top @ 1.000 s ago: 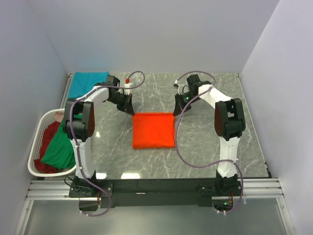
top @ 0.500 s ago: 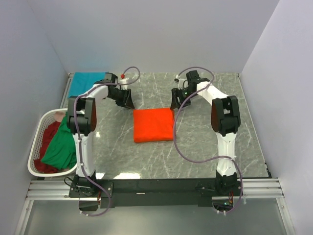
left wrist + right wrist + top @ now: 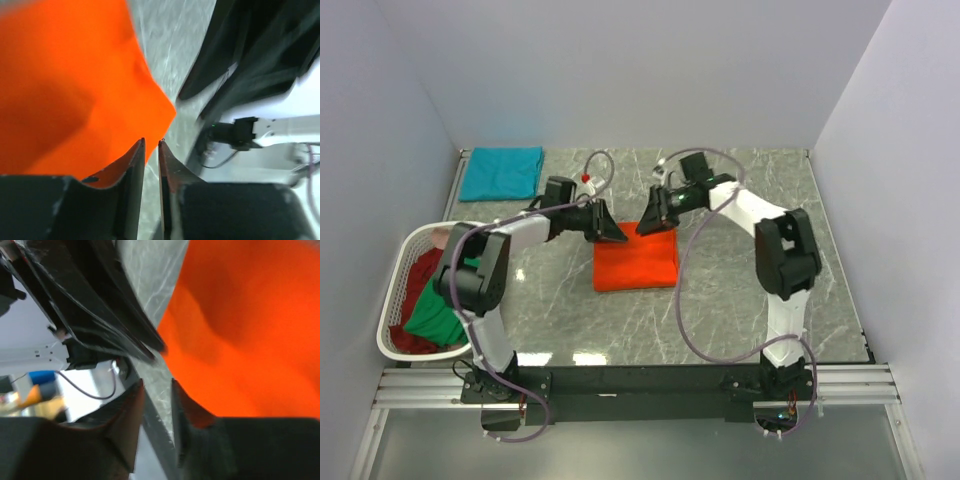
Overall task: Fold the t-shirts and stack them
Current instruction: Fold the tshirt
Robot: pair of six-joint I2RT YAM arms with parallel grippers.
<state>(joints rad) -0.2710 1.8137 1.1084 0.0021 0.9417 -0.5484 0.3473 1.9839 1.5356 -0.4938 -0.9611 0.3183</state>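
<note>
The bright orange t-shirt (image 3: 635, 264) lies folded into a rectangle at the middle of the table, its far edge a little rumpled. My left gripper (image 3: 616, 236) is raised over the shirt's far edge, just left of its middle. Its jaws are almost together with only table showing in the slit (image 3: 151, 141), and the orange cloth (image 3: 65, 85) lies beside them. My right gripper (image 3: 651, 221) is at the far edge, close to the left one. Its jaws (image 3: 157, 382) stand slightly apart over bare table, with the orange cloth (image 3: 250, 340) beside one finger. The teal t-shirt (image 3: 501, 172) lies folded at the far left corner.
A white slatted laundry basket (image 3: 404, 247) stands off the table's left edge. It holds the green t-shirt (image 3: 442, 305) and the dark red t-shirt (image 3: 412, 290). The two grippers are nearly touching, and each shows in the other's wrist view.
Both grippers have swung inward from the shirt's far corners toward the middle of its far edge. The orange shirt has been pushed a little and its far edge has bunched.
</note>
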